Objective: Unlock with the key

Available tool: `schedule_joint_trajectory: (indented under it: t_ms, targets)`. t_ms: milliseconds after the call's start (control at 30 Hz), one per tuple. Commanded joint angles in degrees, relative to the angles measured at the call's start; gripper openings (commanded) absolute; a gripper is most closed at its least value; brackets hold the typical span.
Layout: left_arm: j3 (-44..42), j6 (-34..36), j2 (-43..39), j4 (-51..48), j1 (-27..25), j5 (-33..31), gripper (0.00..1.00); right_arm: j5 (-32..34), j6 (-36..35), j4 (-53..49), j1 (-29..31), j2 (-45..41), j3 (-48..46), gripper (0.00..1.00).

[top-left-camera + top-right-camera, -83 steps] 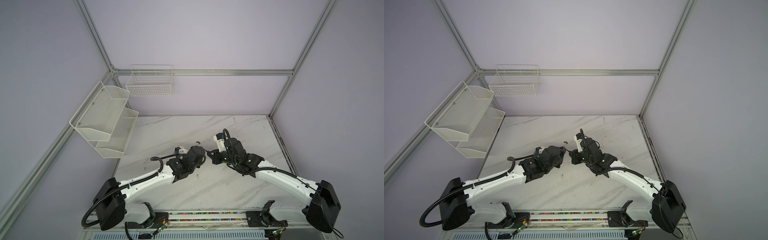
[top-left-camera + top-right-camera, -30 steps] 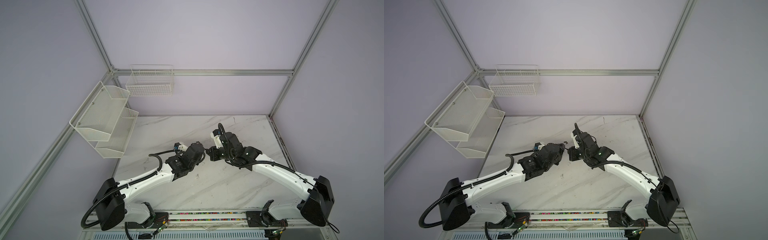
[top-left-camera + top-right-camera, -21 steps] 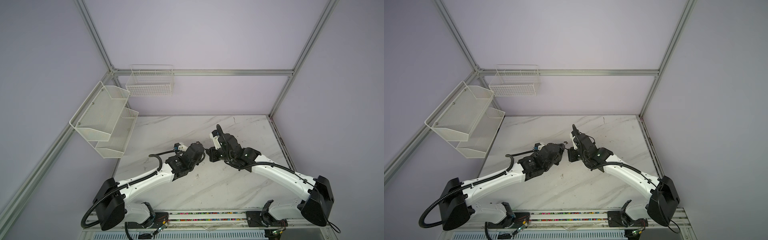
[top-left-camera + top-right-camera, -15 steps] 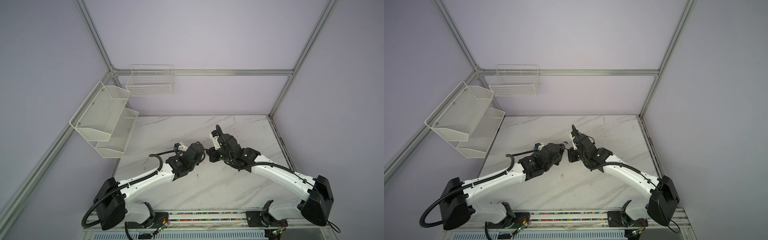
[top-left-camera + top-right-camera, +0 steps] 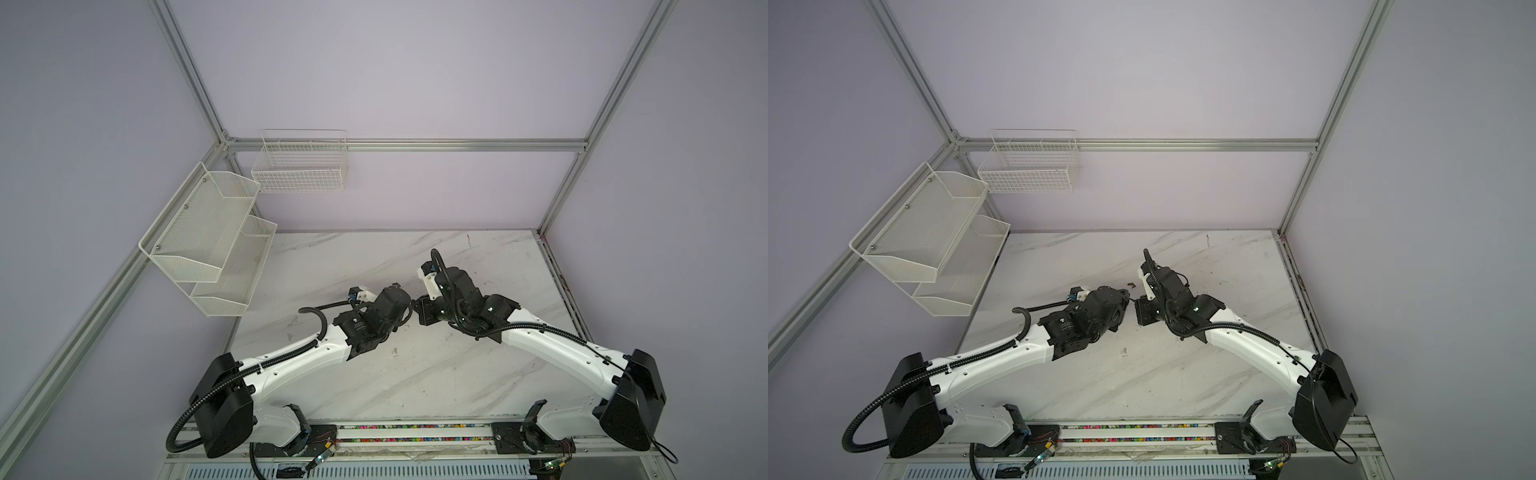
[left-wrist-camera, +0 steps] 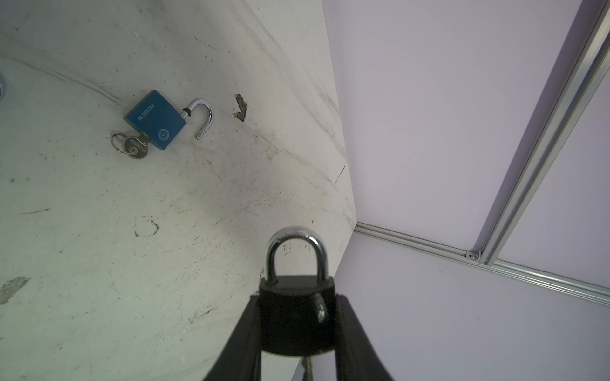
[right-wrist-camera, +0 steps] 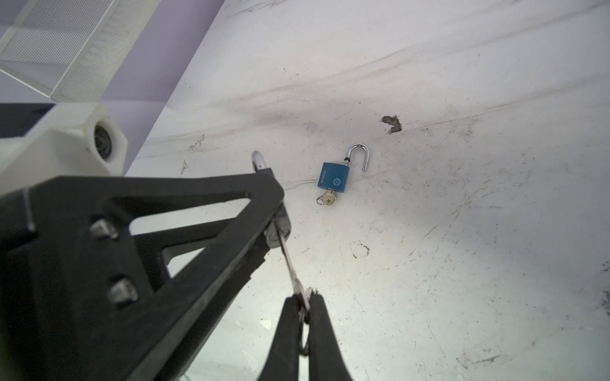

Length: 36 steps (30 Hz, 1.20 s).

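Note:
My left gripper (image 6: 298, 306) is shut on a black padlock (image 6: 295, 326), held off the table by its sides. Its silver shackle (image 6: 294, 237) is closed. My right gripper (image 7: 305, 301) is shut on the head and ring of a silver key (image 7: 290, 264). The key's blade reaches the keyhole end of the black padlock (image 7: 277, 227). In both top views the left gripper (image 5: 405, 309) and right gripper (image 5: 419, 309) meet tip to tip above mid-table, and the lock and key are too small to make out there.
A blue padlock (image 6: 155, 120) (image 7: 333, 178) lies flat on the marble table with its shackle swung open and another key (image 7: 328, 198) in it. A brown mark (image 7: 392, 123) is beside it. A wire basket (image 5: 301, 166) and a two-tier mesh shelf (image 5: 208, 241) hang on the walls.
Since the oldest frame both grippers have drifted together a little toward the back of the table. Over the last half second I see almost no motion, and both grips are unchanged.

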Motion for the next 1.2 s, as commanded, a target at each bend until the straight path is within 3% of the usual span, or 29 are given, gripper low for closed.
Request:
schedule_joint_trajectory:
  t_ms: [0, 233, 533, 733, 933, 1100, 1167]
  targets:
    - [-3.1, -1.8, -1.7, 3.6, 0.4, 5.4, 0.0, -0.1, -4.4, 10.6, 2.5, -2.6, 1.0, 0.0]
    - [-3.2, -1.1, -3.2, 6.6, 1.9, 8.9, 0.0, 3.7, -9.4, 13.3, 4.6, -1.2, -2.2, 0.0]
    - [2.2, 3.5, 0.9, 4.7, 1.8, 13.0, 0.0, -5.0, -9.0, 16.5, 4.9, 1.5, 0.8, 0.0]
    - [2.8, 4.4, 1.7, 4.4, 1.0, 12.3, 0.0, -13.0, -2.0, 17.1, 4.9, 2.2, 4.4, 0.0]
    - [4.0, 5.0, 1.3, 8.3, 0.4, 15.9, 0.0, -2.7, -6.9, 12.5, 5.2, 3.8, 5.4, 0.0]
    - [1.0, 2.3, 0.6, 14.9, 0.3, 18.9, 0.0, -0.3, -9.2, 14.5, 5.3, 3.2, 2.0, 0.0]
    - [0.4, 2.8, -0.6, 13.0, 0.4, 17.7, 0.0, 1.3, -9.9, 14.4, 5.2, 1.6, 1.0, 0.0]
